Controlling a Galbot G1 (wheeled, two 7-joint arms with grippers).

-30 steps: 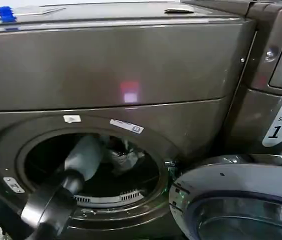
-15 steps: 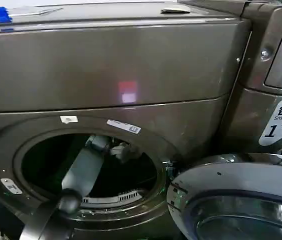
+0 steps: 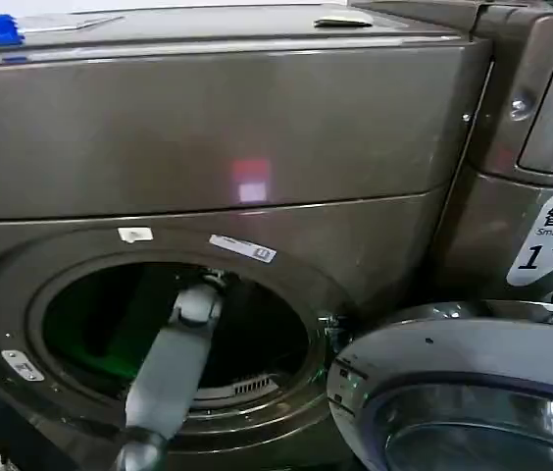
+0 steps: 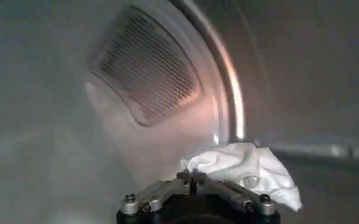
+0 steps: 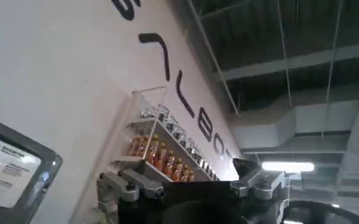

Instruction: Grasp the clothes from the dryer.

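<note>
The dryer is a bronze-grey machine whose round porthole stands open. My left arm reaches through it into the dark drum. Inside, in the left wrist view, my left gripper is shut, its fingertips pinched on the edge of the clothes, a pale white wrinkled piece bunched just beyond the tips against the drum wall. My right gripper is away from the dryer, open with nothing between its fingers, pointing up at a wall.
The dryer's open door swings out at the lower right, close beside the porthole. A second machine with a white "1" sticker stands to the right. A perforated vent sits in the drum's back wall.
My left arm has swung so the forearm points deeper into the drum. The pale cloth seen by the gripper in the porthole earlier is now hidden in the head view.
</note>
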